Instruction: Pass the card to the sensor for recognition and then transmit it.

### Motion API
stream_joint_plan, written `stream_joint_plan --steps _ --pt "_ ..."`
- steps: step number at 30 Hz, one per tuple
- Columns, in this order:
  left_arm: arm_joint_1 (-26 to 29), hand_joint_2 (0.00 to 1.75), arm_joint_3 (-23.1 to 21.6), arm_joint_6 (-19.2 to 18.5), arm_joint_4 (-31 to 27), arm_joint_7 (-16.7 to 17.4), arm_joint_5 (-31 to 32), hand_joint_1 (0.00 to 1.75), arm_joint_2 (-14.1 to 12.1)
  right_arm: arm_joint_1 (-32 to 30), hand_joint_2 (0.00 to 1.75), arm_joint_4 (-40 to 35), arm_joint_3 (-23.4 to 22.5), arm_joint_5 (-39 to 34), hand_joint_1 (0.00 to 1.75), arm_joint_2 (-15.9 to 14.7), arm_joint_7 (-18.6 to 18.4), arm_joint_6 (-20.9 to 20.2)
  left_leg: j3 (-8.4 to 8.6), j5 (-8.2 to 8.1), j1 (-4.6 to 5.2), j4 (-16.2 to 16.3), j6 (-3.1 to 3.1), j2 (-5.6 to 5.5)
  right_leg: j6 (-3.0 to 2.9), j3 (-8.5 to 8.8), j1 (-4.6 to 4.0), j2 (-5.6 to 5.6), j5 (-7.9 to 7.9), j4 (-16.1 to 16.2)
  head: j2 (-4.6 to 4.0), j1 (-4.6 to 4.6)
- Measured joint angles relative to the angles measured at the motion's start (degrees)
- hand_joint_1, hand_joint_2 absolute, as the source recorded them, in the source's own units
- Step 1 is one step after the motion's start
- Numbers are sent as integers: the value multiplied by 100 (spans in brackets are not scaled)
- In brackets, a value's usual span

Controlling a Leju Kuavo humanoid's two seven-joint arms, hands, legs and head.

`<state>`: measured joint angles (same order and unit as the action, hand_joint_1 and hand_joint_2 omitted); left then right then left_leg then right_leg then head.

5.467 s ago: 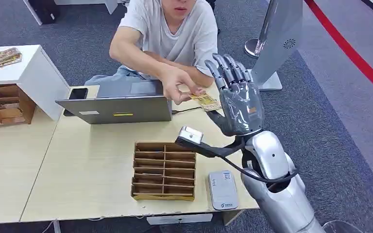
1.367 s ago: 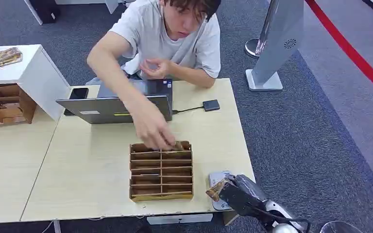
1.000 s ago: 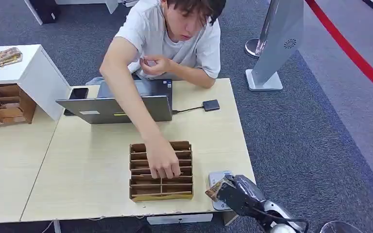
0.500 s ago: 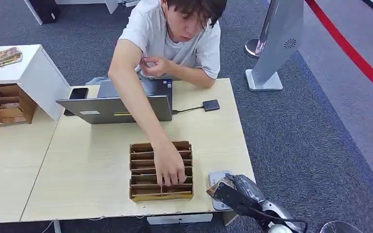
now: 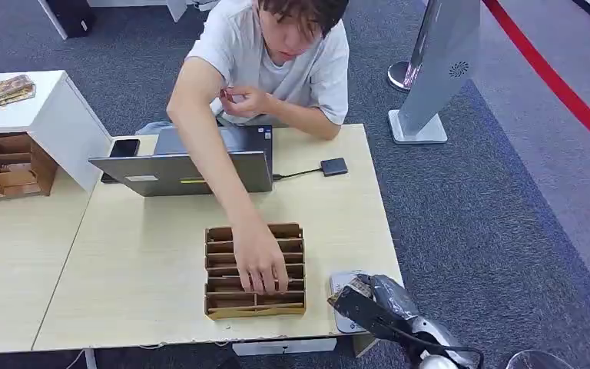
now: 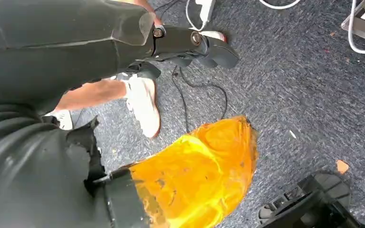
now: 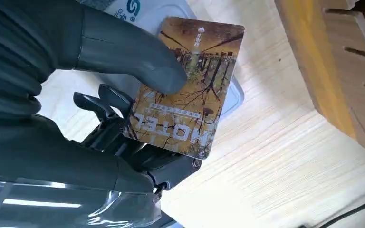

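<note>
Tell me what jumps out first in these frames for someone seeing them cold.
The right hand, at the table's near right corner, pinches a brown HOTEL card under its thumb, held just over the white sensor. Beside it, a person's hand reaches into the cardboard slot tray at the table's middle. The left wrist view looks down at grey carpet and a bright orange film.

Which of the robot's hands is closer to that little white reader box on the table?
The right hand, holding the card just over the reader. The left hand hangs down near the carpet.
</note>
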<state>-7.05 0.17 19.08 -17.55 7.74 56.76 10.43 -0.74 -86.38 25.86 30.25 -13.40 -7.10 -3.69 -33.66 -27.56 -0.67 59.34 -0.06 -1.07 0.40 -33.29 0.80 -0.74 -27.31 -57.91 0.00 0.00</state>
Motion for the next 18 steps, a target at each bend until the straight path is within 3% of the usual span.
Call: stream_joint_plan --steps 18 --pt "-1 0 -55 -24 0 98 -2 0 0 -1 175 118 -53 566 175 208 -299 94 2 0 0 0 0 1 0 0 0 -1 0 0 0 0"
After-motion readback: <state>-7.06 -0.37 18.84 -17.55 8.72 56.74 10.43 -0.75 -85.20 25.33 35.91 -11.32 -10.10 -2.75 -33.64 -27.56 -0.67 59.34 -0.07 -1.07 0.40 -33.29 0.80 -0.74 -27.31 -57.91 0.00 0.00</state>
